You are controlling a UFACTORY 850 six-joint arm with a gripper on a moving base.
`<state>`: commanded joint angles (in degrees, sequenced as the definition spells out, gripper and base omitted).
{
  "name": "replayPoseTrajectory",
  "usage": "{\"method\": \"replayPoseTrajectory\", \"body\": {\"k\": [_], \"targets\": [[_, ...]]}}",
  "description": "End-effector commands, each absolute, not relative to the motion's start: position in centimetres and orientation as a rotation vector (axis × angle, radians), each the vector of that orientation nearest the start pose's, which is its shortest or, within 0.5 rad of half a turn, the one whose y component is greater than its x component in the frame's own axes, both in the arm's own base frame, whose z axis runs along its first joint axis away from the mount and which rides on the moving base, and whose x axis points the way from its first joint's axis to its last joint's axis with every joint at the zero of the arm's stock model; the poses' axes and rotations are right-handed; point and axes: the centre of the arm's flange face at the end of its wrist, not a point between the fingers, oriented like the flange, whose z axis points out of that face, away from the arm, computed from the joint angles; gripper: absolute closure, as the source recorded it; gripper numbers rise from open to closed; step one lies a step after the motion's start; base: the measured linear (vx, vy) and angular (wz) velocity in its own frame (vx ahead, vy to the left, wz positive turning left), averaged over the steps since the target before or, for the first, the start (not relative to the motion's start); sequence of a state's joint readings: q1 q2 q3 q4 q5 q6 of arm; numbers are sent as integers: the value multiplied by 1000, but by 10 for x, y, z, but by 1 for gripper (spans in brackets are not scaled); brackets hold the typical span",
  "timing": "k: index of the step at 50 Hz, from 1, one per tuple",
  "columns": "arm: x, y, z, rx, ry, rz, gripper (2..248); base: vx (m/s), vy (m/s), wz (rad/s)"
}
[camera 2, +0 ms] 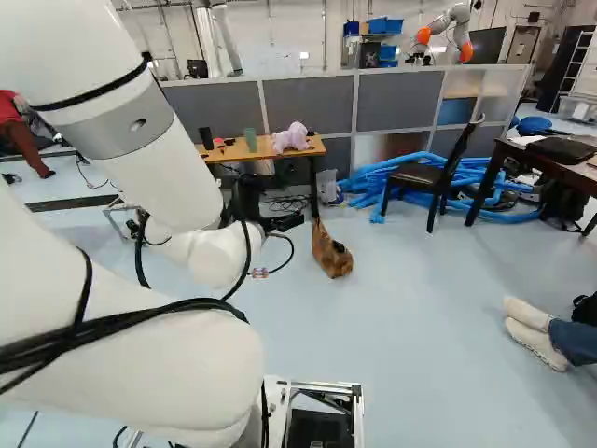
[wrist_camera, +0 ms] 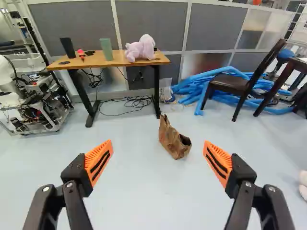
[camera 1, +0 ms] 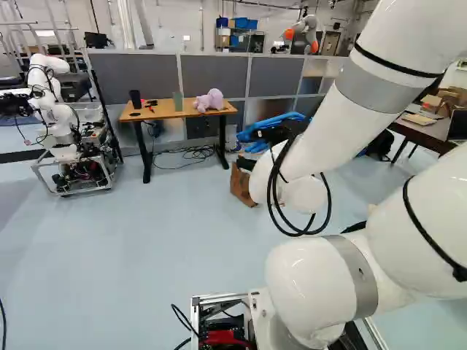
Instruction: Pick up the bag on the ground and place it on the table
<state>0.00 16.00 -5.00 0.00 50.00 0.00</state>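
Observation:
My gripper [camera 2: 284, 222] shows small and dark beyond the arm in the right base view. In the wrist view the gripper [wrist_camera: 158, 163] stands wide open, nothing between its orange pads. A crumpled brown paper bag [wrist_camera: 173, 139] lies on the floor ahead of it, apart from both fingers; the bag [camera 2: 330, 254] is just past the gripper in the right base view, and partly hidden by the arm in the left base view. The wooden-topped table [wrist_camera: 96, 61] with dark legs stands beyond the bag, bearing a pink plush toy [wrist_camera: 140, 48], a green cup [wrist_camera: 106, 49] and a black cup [wrist_camera: 67, 47].
Cables [wrist_camera: 134, 102] lie on the floor under the table. A dark chair [wrist_camera: 235, 84] and blue tubes [wrist_camera: 192, 86] are beside it. Another robot [camera 1: 55, 109] stands at the left of the left base view. A person's feet [camera 2: 532, 331] rest on the floor at the right base view's right.

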Motion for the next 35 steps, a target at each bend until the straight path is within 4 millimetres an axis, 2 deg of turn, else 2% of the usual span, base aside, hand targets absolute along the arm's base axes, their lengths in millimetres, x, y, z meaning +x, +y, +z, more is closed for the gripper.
{"method": "replayPoseTrajectory", "body": {"k": [35], "targets": [[270, 0, 366, -2558, 0, -1824, 3, 144, -1, -8]]}}
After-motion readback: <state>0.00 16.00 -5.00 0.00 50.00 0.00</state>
